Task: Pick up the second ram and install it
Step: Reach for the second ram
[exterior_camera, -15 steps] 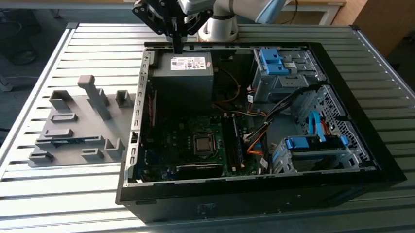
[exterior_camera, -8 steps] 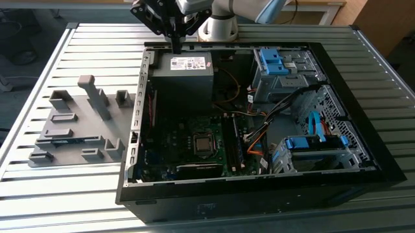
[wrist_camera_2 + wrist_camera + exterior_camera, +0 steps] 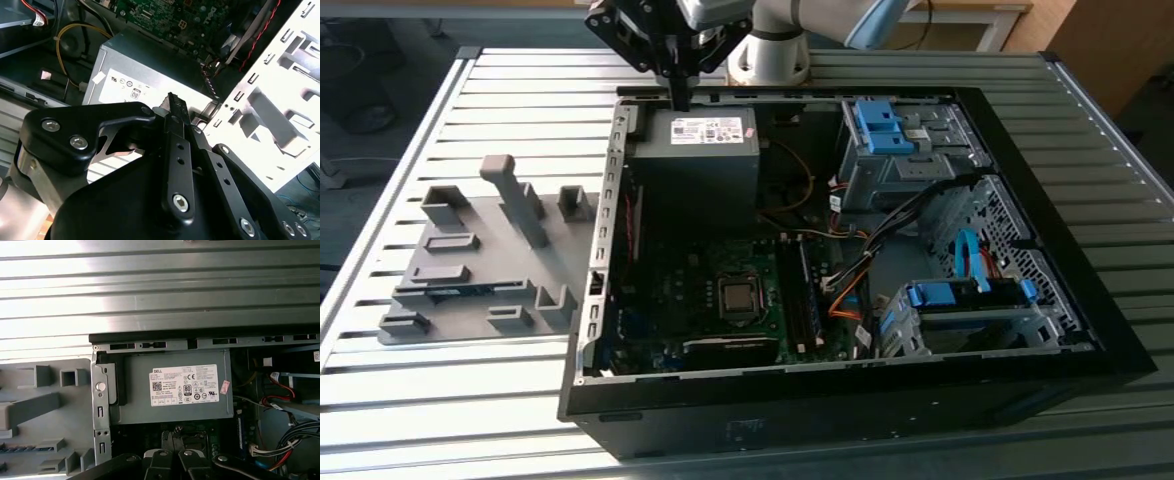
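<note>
Exterior view gives you the hand (image 3: 680, 104) at the top of the frame, poised just above the grey power supply (image 3: 707, 150) inside the open computer case (image 3: 606, 250). Its fingers are narrow, tips together, nothing visible between them. The second ram (image 3: 460, 290) stands on edge in the grey holder (image 3: 494, 240) on the tabletop (image 3: 454, 400), at the exterior view's left, well apart from the hand.

Black end effector (image 3: 175, 105), chunky linkage bars studded with silver screws (image 3: 180, 201); up top, silver-grey arm (image 3: 771, 45), pale blue joint cap (image 3: 874, 20).
</note>
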You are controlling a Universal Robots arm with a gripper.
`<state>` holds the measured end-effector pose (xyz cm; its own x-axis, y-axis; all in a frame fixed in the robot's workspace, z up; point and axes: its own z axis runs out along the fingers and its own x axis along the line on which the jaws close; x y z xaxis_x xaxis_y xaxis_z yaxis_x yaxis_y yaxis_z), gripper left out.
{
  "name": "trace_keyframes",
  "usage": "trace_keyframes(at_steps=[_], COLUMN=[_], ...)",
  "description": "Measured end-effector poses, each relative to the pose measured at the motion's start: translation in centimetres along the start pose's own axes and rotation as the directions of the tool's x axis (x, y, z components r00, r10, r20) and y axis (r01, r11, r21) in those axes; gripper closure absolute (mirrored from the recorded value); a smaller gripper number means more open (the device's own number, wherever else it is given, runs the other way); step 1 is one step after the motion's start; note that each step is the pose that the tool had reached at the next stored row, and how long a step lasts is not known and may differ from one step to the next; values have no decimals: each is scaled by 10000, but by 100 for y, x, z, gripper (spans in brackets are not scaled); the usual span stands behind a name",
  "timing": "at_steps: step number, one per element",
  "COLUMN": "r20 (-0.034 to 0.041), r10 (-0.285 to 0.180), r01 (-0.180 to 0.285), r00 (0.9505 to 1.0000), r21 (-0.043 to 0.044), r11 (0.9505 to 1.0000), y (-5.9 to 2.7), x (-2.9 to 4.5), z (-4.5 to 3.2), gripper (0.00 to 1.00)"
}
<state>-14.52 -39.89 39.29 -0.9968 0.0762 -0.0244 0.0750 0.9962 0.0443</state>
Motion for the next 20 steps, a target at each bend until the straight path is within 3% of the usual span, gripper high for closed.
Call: trace_keyframes(at_steps=[20], r20=[0], r10=[1], r01=[-1], r00=[10000], r21=[0], r11=[10000], y=[-5], x=[64], z=[0], gripper=[89])
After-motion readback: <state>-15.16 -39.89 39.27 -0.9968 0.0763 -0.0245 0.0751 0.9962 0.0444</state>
